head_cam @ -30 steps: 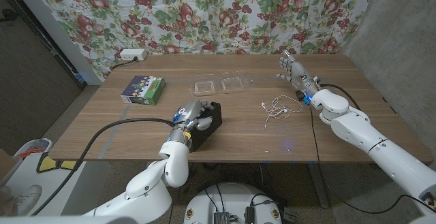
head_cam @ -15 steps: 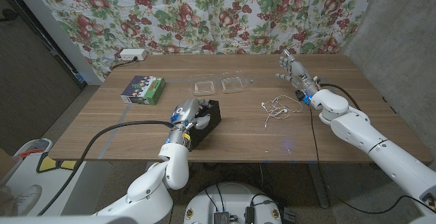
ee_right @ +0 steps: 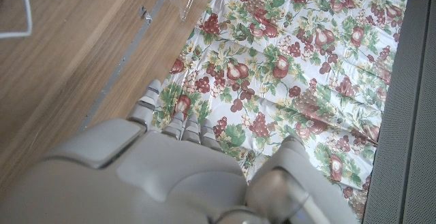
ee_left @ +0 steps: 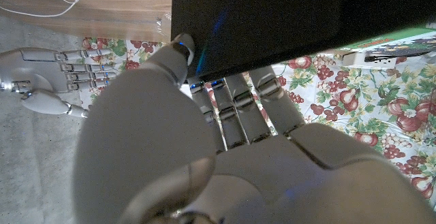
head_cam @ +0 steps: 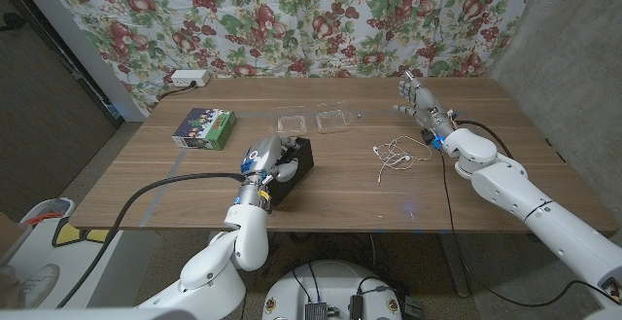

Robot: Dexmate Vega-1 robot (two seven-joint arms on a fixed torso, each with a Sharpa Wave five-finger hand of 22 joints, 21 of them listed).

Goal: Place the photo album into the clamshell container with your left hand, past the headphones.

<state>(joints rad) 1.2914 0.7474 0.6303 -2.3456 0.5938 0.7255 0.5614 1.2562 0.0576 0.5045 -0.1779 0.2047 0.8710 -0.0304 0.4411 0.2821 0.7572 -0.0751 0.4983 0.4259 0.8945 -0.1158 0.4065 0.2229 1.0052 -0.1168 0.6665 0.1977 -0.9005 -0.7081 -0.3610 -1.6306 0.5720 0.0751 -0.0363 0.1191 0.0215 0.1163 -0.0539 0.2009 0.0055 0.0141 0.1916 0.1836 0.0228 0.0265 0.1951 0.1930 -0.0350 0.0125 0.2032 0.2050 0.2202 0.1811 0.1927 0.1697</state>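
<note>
Album, a black rectangular photo book [head_cam: 293,167], gripped in my left hand [head_cam: 269,160]; I should carry it level toward the clear plastic clamshell container [head_cam: 313,122].

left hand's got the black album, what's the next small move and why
Probably lift the photo album a little higher and carry it away from the robot toward the clamshell container. The left hand grips the album near the table's near edge, the open clear container lies farther back, and the white headphones sit off to the right.
</note>
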